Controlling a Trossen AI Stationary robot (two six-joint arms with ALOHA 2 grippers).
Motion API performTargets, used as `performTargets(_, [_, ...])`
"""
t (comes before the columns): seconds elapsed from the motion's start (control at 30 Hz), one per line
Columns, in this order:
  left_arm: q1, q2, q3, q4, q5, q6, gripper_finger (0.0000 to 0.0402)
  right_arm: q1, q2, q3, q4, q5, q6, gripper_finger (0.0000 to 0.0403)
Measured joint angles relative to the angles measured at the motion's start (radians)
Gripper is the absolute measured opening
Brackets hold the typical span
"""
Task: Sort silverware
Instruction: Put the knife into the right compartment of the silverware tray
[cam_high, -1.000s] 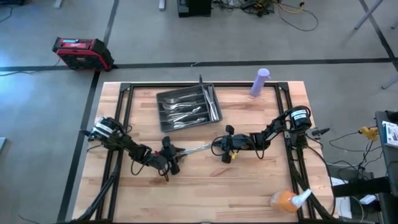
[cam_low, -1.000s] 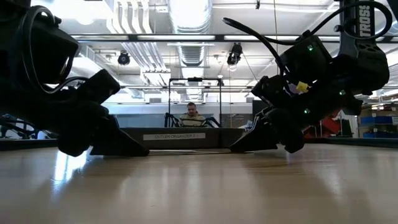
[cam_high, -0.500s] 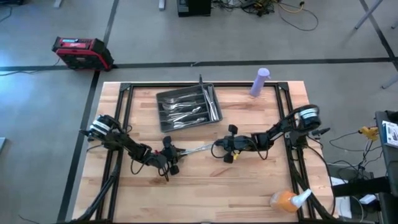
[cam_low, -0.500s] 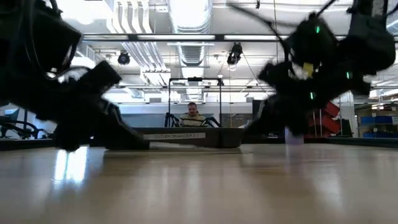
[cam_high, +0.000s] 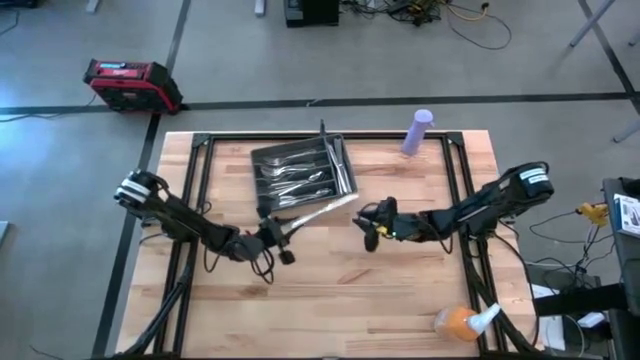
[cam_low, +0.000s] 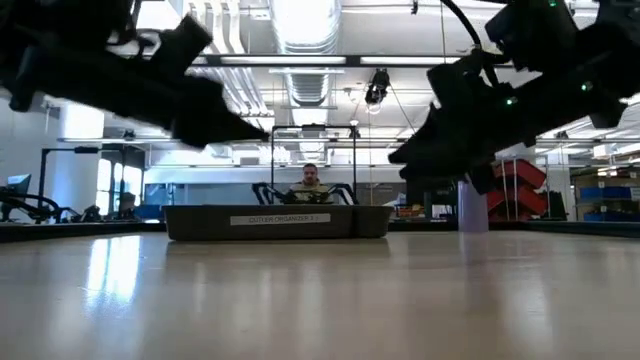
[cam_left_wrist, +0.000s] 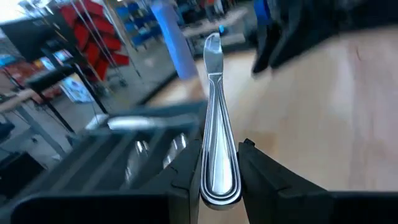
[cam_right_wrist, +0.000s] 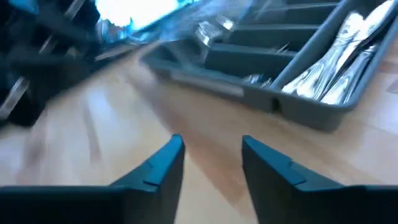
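My left gripper (cam_high: 283, 232) is shut on a silver table knife (cam_high: 325, 210), which sticks out ahead of it. The knife's free end is close to the near right corner of the dark grey tray (cam_high: 262, 159). In the left wrist view the knife (cam_left_wrist: 213, 112) runs straight away from the fingers. Several pieces of silverware (cam_high: 297, 178) lie in the tray's compartments. My right gripper (cam_high: 362, 222) hovers open to the right of the knife. Nothing is between its fingers (cam_right_wrist: 155, 168), and it faces the tray (cam_right_wrist: 292, 102). My left gripper pinches the knife's handle end (cam_left_wrist: 217, 182) between its two fingers. The fingers come from the table's left and lie along the knife, with the blade (cam_left_wrist: 212, 50) pointing on ahead of them. The knife is lifted clear of the table.
A purple cylinder (cam_high: 418, 131) stands at the far right of the table, and an orange spray bottle (cam_high: 462, 321) lies at the near right corner. A red case (cam_high: 130, 85) sits on the floor beyond the far left corner. A person (cam_low: 310, 180) sits behind the tray.
My left gripper has risen from the table with the knife. The knife has swung so that its free end now points toward the tray's near right corner. My right gripper has drawn back from the knife toward the table's right and lifted.
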Motion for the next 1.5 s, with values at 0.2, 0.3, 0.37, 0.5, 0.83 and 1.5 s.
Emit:
performTargets(0.2, [0.043, -0.012, 0.053, 0.032, 0.038, 0.109, 0.0066, -0.002, 0.241, 0.036, 0.576, -0.011, 0.016, 0.0182])
performTargets(0.3, [0.048, -0.009, 0.079, 0.043, 0.057, 0.155, 0.0066, -0.017, 0.344, 0.093, 0.746, -0.032, 0.041, 0.0174])
performTargets(0.37, [0.05, -0.001, 0.102, 0.054, 0.069, 0.182, 0.0066, -0.032, 0.369, 0.14, 0.735, -0.034, 0.082, 0.0165])
performTargets(0.5, [0.055, 0.01, 0.13, 0.06, 0.064, 0.206, 0.0066, -0.051, 0.397, 0.221, 0.734, -0.137, 0.085, 0.0153])
performTargets(0.83, [0.055, 0.004, 0.124, 0.068, 0.064, 0.206, 0.0066, -0.057, 0.384, 0.281, 0.741, -0.212, 0.053, 0.0173])
performTargets(1.5, [0.055, -0.002, 0.114, 0.053, 0.108, 0.198, 0.0104, -0.105, 0.34, 0.309, 0.594, -0.171, 0.039, 0.0006])
